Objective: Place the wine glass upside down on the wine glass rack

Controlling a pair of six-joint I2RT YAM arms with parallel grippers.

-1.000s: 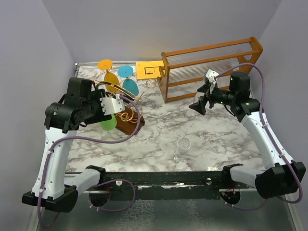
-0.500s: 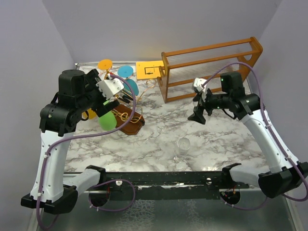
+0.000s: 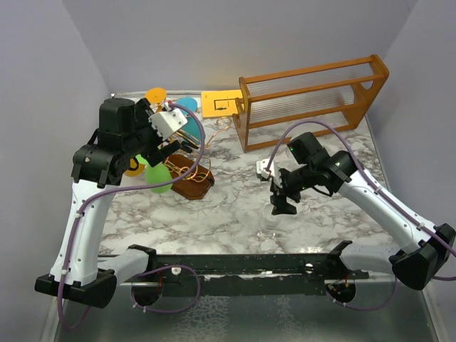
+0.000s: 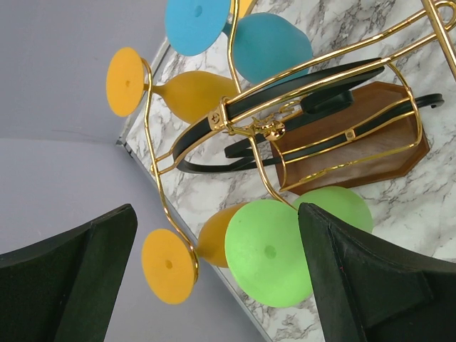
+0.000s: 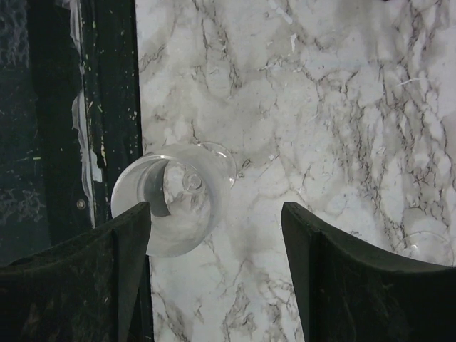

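Observation:
The clear wine glass (image 5: 171, 206) stands upright on the marble near the front edge; in the top view my right gripper hides only part of its top. My right gripper (image 5: 214, 274) (image 3: 281, 205) hangs open just above it, the glass's bowl against the left finger (image 5: 107, 278). The wine glass rack (image 4: 342, 135) (image 3: 192, 184), gold wire with a black curve on a brown base, carries a green glass (image 4: 274, 249) (image 3: 160, 178), orange glasses (image 4: 189, 96) and a blue one (image 4: 267, 43), all hanging upside down. My left gripper (image 4: 214, 285) (image 3: 158, 151) is open beside the green glass's foot, holding nothing.
A large orange-brown wooden frame with clear rods (image 3: 313, 100) stands at the back right, a yellow card (image 3: 219, 104) beside it. The black rail (image 5: 107, 107) (image 3: 242, 263) runs along the table's front edge, right next to the clear glass. Walls close in on both sides.
My left gripper opened and drew back a little from the green glass, which stays on the rack. My right arm swung down and forward over the clear glass, its jaws narrowing slightly.

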